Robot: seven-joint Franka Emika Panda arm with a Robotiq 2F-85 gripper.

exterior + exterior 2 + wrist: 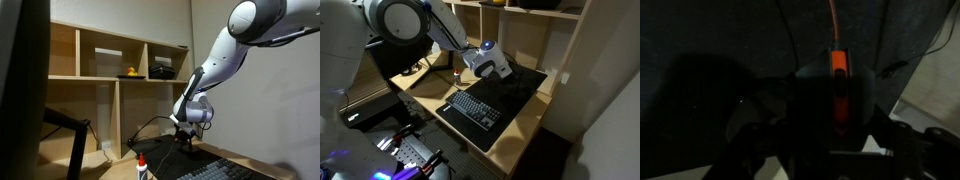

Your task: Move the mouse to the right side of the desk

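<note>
The wrist view shows a black mouse (835, 95) with an orange scroll wheel held above the dark desk (700, 40), its cable running off toward the top of the view. My gripper (835, 125) is down over it, a finger on either side of the body, shut on it. In both exterior views the gripper (185, 135) (496, 72) sits low over the dark desk (525, 88) beyond the keyboard (472, 108), and it hides the mouse in the second.
A light wooden shelf unit (100, 60) stands behind the desk and holds a yellow duck (130, 72) and a black object (162, 70). A white bottle with a red cap (141, 168) stands near the keyboard (225, 172). Cables trail at the desk's back.
</note>
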